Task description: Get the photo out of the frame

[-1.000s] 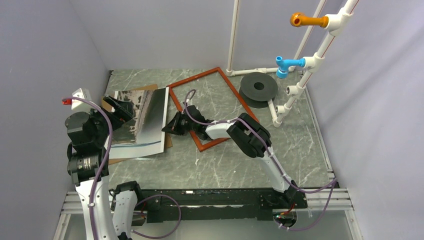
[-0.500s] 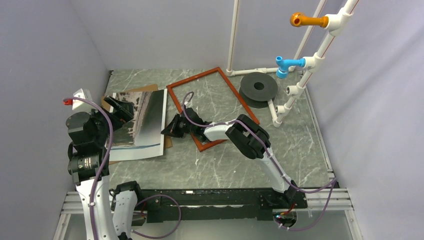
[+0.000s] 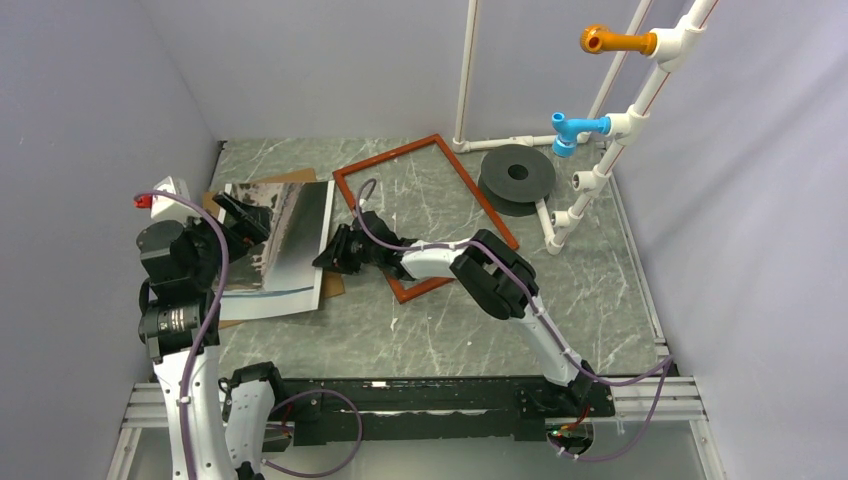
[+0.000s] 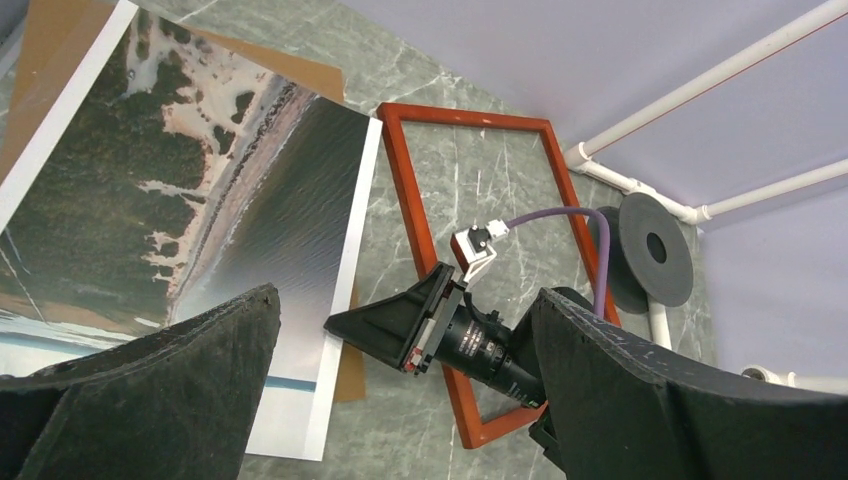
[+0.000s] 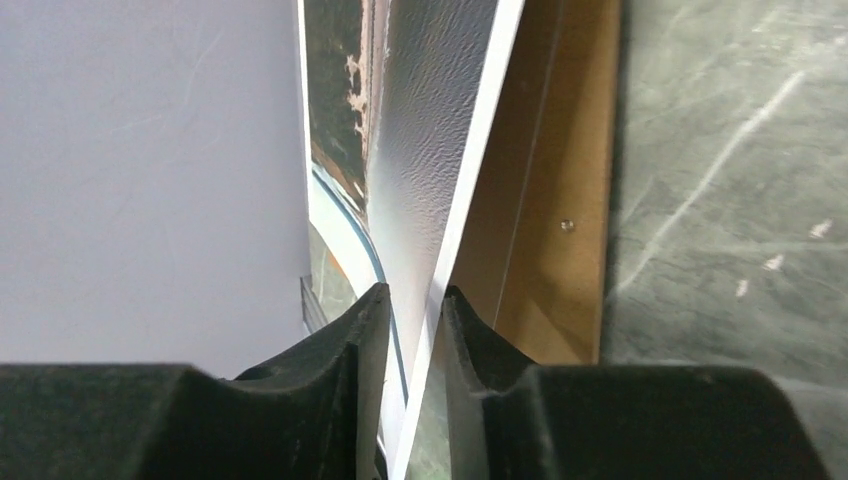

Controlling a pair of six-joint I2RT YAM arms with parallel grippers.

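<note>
The photo point(image 3: 280, 240) lies at the table's left on the brown backing panel point(image 3: 297, 176), with its right edge lifted. My right gripper point(image 3: 322, 256) is slightly open around that right edge. In the right wrist view the fingers point(image 5: 365, 330) sit on either side of the pale edge of the photo point(image 5: 430, 150). The reddish-brown frame point(image 3: 430, 150) lies empty on the table, and my right forearm crosses its near corner. My left gripper point(image 3: 243, 218) hovers open and empty over the photo's left part. In the left wrist view I see the photo point(image 4: 200, 200), the frame point(image 4: 400, 190) and the right gripper point(image 4: 345, 322).
A black disc point(image 3: 517, 172) lies at the back right by a white pipe rack point(image 3: 600, 150) with a blue peg point(image 3: 570, 130) and an orange peg point(image 3: 605, 40). The grey wall stands close on the left. The backing panel shows in the right wrist view point(image 5: 560, 200).
My right gripper has moved left, and the photo's right edge has gone left with it. The left arm has shifted slightly.
</note>
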